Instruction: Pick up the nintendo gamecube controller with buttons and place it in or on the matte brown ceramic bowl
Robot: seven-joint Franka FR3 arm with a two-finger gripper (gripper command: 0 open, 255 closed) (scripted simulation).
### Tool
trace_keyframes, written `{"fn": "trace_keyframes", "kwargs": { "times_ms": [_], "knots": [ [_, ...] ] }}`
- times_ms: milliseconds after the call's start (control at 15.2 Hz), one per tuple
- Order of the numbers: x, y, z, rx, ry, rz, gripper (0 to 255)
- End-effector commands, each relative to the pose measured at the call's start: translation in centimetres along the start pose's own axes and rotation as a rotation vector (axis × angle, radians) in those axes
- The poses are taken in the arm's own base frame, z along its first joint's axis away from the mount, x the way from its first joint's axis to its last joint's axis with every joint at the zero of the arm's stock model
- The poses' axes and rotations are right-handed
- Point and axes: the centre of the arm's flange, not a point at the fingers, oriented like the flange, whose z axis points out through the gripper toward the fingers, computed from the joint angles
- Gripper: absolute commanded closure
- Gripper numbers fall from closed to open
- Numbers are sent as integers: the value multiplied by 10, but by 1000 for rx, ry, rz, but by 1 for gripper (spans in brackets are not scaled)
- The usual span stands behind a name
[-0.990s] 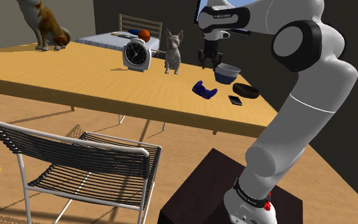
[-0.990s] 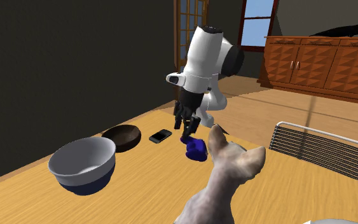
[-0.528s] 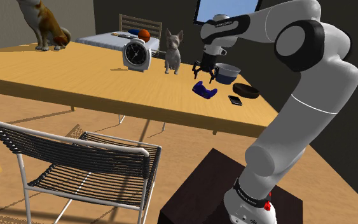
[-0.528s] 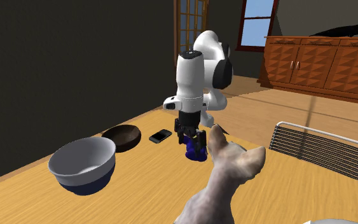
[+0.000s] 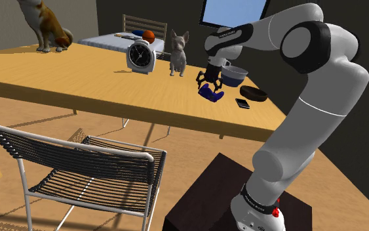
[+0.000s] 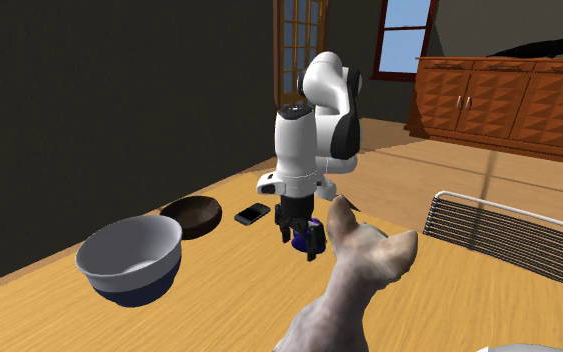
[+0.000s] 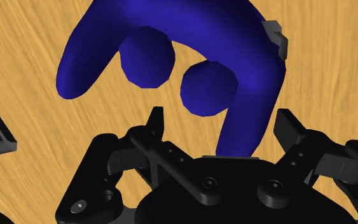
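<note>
Shoulder view: the pincer (image 5: pixel 211 83) is seen down low over the table (image 5: pixel 78 79), right on top of the blue controller (image 5: pixel 210 95), which is lying flat on the wood. The brown bowl (image 5: pixel 253 93) is sat near it on the shoulder view's right, with a phone (image 5: pixel 242 104) parked just in front of the bowl and a grey bowl (image 5: pixel 234 74) further back.

Second exterior view: the controller (image 6: pixel 314 240) is half hidden behind the pincer (image 6: pixel 299 233). The brown bowl (image 6: pixel 193 215) is found off to that view's left, phone (image 6: pixel 253 213) in between.

Wrist view: the fingers (image 7: pixel 155 121) are spread apart, and one grip of the controller (image 7: pixel 171 44) is caught between them. No contact can be made out.
</note>
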Motion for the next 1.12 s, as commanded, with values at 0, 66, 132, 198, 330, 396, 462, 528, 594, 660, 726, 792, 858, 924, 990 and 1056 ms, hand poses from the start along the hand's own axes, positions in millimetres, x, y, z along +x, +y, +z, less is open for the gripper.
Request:
{"fn": "trace_keyframes", "kwargs": {
  "times_ms": [0, 66, 132, 198, 330, 396, 462, 528, 594, 660, 726, 792, 858, 924, 990, 1056],
  "knots": [
    [1, -1, 4, 1, 0, 0, 0],
    [1, -1, 4, 1, 0, 0, 0],
    [1, -1, 4, 1, 0, 0, 0],
    [1, -1, 4, 1, 0, 0, 0],
    [1, -1, 4, 1, 0, 0, 0],
    [1, -1, 4, 0, 0, 0, 0],
    [1, -1, 4, 0, 0, 0, 255],
    [1, -1, 4, 0, 0, 0, 255],
    [1, -1, 4, 0, 0, 0, 255],
    [1, 0, 4, 0, 0, 0, 255],
    [1, -1, 4, 0, 0, 0, 255],
    [1, -1, 3, 0, 0, 0, 255],
    [1, -1, 4, 0, 0, 0, 255],
    [1, -1, 4, 0, 0, 0, 255],
    [1, 0, 4, 0, 0, 0, 255],
    [1, -1, 4, 1, 0, 0, 255]
  ]
}}
